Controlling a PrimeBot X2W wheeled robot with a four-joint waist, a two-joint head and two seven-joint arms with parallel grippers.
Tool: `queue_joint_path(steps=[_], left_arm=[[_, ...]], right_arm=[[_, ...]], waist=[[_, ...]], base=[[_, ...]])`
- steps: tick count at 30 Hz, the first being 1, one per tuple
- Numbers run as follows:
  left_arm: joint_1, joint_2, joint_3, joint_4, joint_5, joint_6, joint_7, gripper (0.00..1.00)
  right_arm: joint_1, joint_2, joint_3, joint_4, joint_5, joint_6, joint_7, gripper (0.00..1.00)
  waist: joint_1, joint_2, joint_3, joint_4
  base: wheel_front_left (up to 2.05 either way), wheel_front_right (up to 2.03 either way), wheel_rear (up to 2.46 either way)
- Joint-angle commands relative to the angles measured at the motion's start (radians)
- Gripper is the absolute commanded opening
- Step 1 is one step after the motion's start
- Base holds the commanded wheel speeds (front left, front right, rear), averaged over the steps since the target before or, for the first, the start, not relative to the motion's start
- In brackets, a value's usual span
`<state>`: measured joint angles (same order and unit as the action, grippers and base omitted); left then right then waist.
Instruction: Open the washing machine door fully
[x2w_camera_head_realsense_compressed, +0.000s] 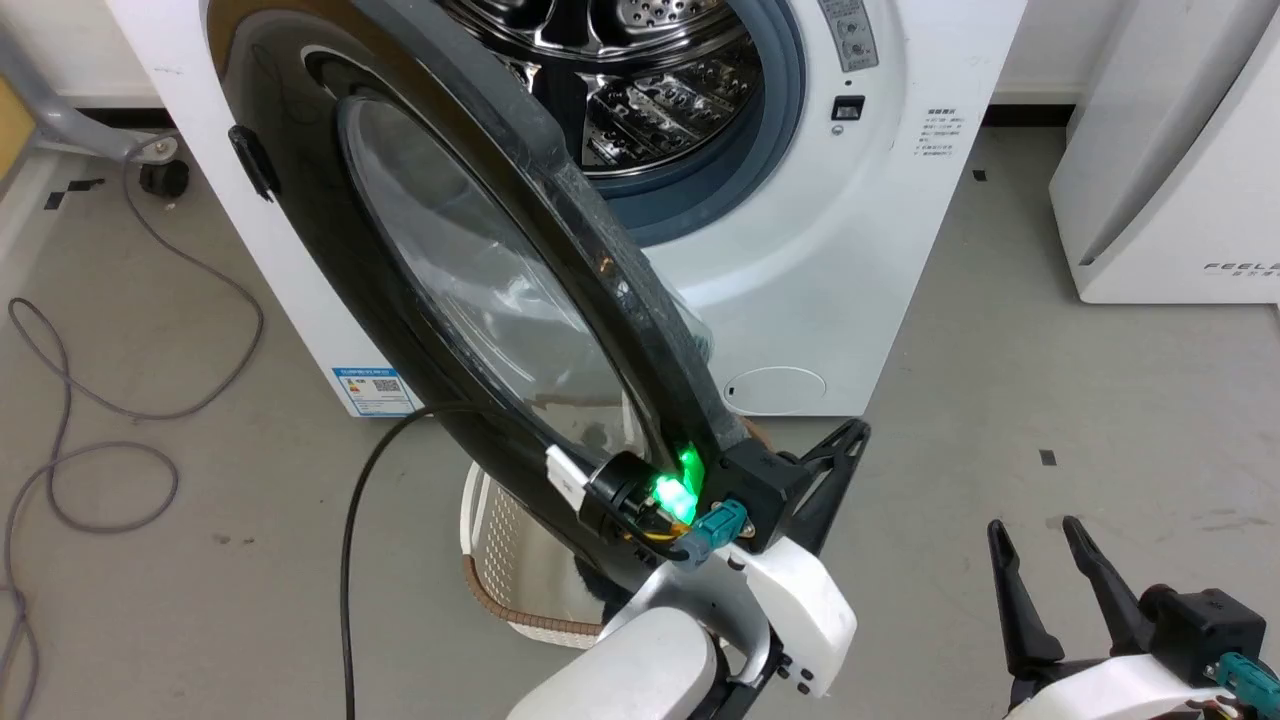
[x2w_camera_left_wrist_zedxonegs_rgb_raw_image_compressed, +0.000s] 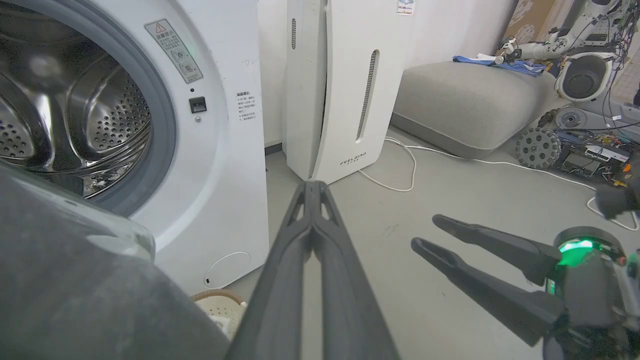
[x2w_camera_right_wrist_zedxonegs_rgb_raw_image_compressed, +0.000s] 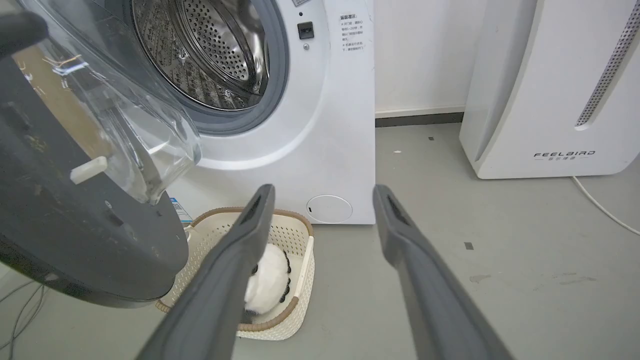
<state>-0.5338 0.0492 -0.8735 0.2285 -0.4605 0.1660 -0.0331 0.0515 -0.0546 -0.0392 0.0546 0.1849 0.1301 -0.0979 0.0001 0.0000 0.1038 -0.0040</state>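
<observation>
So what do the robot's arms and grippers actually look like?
Both arms have glossy white forearm shells. The left gripper and right gripper each carry two long, dark, tapering fingers with cut-out ribs on a black block, with a teal connector beside it. A green light glows at each wrist.

Robotics lab, wheeled robot hardware (x2w_camera_left_wrist_zedxonegs_rgb_raw_image_compressed: 575, 135) heaped aside, loose cables (x2w_camera_head_realsense_compressed: 345, 600) on floor (x2w_camera_head_realsense_compressed: 1000, 350)

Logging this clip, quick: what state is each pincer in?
Left pincer: closed, holding nothing.
Right pincer: open, holding nothing.
</observation>
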Motion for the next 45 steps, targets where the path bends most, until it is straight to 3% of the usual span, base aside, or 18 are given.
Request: queue_joint_path(steps=[1, 12, 27, 45], left_arm=[[-0.008, 0.001, -0.005, 0.014, -0.004, 0.01, -0.003, 0.0], [0.03, 0.027, -0.002, 0.029, -0.018, 0.054, 0.005, 0.0], [0.171, 0.173, 0.033, -0.188, -0.017, 0.16, 0.037, 0.0], [0.305, 0.285, 0.069, -0.413, -0.006, 0.261, 0.031, 0.0]], right_arm=[[-0.008, 0.004, -0.001, 0.003, 0.004, 0.001, 0.001, 1.0], [-0.007, 0.004, -0.004, 0.017, 0.014, 0.001, 0.007, 1.0], [0.002, 0.004, -0.008, 0.038, 0.029, 0.001, 0.018, 1.0], [0.023, 0.004, 0.002, 0.049, 0.024, 0.001, 0.039, 1.0]], waist=[[-0.0001, 0.0, -0.002, 0.0], [-0.0001, 0.0, -0.007, 0.01], [-0.0001, 0.0, -0.016, 0.044], [-0.0001, 0.0, -0.039, 0.121]], base=[[0.0, 0.0, 0.0], [0.0, 0.0, 0.0], [0.0, 0.0, 0.0], [0.0, 0.0, 0.0]])
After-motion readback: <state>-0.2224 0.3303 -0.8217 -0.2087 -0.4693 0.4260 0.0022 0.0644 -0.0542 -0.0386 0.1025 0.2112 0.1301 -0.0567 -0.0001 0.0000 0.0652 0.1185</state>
